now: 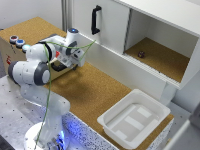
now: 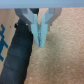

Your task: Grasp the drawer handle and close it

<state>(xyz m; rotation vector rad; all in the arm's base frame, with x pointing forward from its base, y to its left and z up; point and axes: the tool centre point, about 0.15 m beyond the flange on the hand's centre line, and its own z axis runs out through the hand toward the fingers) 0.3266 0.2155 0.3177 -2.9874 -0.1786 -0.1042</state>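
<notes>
The tan drawer [image 1: 63, 73] sits in the side of the brown cork-topped box [image 1: 31, 29] at the exterior view's left. My gripper [image 1: 65, 62] is right at the drawer front, and the handle shows below the wrist in that view. In the wrist view the gripper [image 2: 39, 42] has its fingers [image 2: 44, 30] pressed together with nothing seen between them. A long black shape, probably the drawer handle [image 2: 19, 56], lies just beside the fingertips over tan wood. I cannot tell whether the fingers touch it.
A white cabinet [image 1: 107, 27] with a black door handle [image 1: 95, 20] stands behind, and its open compartment [image 1: 160, 57] holds a small dark object [image 1: 141, 54]. A white plastic bin [image 1: 132, 117] sits on the cork table. A green cable [image 1: 80, 51] runs along the arm. Coloured buttons [image 1: 17, 41] are on the box.
</notes>
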